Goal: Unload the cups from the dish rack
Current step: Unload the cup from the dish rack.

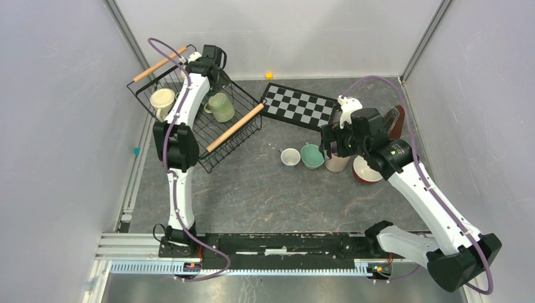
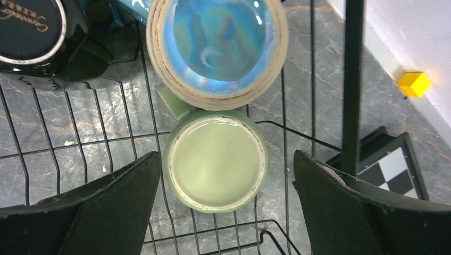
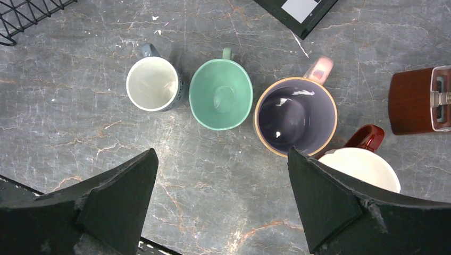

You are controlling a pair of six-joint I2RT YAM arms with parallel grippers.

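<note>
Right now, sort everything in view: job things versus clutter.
Job: rack; green cup, blue-glazed cup, black cup inside it; white cup, teal cup, pink-handled cup, red-handled cup on table.
Clutter: checkerboard, metronome, yellow cube.

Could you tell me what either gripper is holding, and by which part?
Nothing: left gripper hangs open over the green cup; right gripper open above the table.

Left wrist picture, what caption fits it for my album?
Open left gripper above a light green mug in the dish rack, beside a blue-lined mug.
</note>
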